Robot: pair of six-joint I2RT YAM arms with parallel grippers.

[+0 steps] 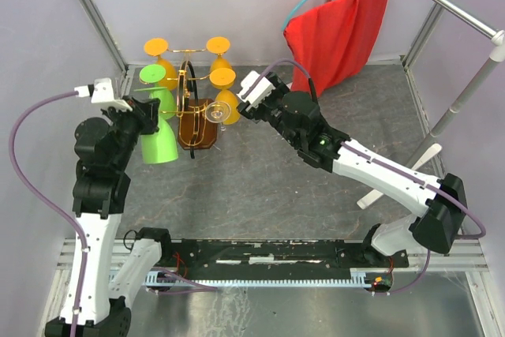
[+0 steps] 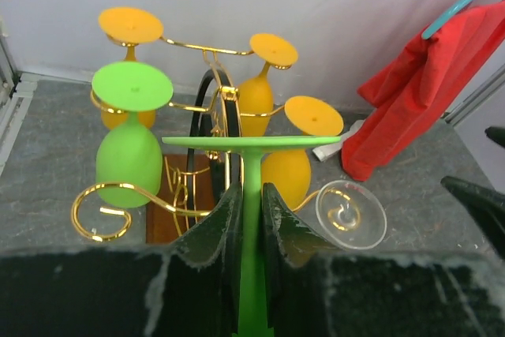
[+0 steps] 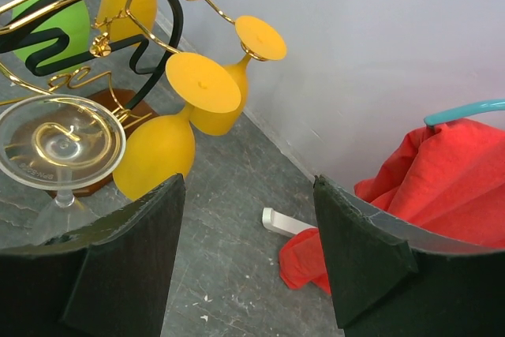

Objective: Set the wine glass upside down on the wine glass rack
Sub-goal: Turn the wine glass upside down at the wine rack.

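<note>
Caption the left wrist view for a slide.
Left gripper shut on the stem of an upside-down opaque green wine glass, facing the gold-coloured wire glass rack with a wooden base.

"What stood behind?"
"Pale lilac walls (image 1: 237,5) in a metal frame (image 1: 89,9). A red cloth (image 1: 339,37) hung at the back right."
"And underneath?"
"A mottled grey tabletop (image 1: 260,195)."

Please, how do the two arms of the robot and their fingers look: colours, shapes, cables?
The left arm and the right arm have white links and black joints. A lilac cable runs along each. The fingers are flat, black, matte pads. A small green light glows on the right arm.
</note>
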